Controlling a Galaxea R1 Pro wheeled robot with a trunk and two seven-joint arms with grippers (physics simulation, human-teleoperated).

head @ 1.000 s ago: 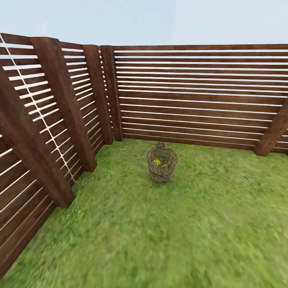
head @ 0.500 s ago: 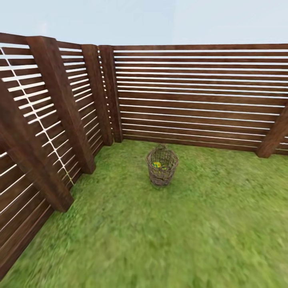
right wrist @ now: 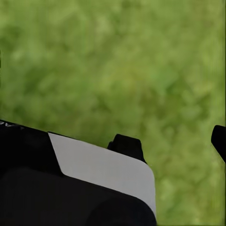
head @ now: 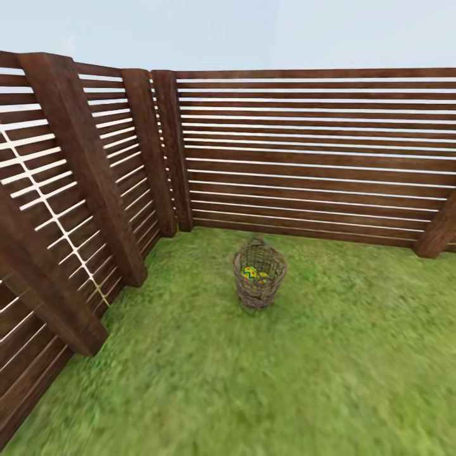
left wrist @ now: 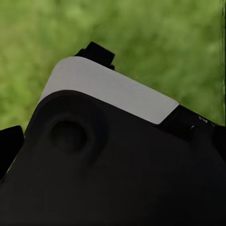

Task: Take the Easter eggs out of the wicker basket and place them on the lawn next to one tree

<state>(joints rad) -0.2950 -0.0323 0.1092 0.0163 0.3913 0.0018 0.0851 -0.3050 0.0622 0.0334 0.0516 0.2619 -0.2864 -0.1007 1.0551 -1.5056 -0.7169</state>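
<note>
You had one basket (head: pixel 259 276) on the lawn (head: pixel 266 380) by the fence (head: pixel 304 152) corner, two eggs (head: pixel 249 273) visible inside; both tools' states I couldn't tell.

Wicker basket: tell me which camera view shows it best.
The head view. There the wicker basket stands upright on the lawn near the fence corner, its rim and patterned eggs inside visible. Both wrist views look down at blurred grass past dark robot parts, with none of the basket in them.
</note>
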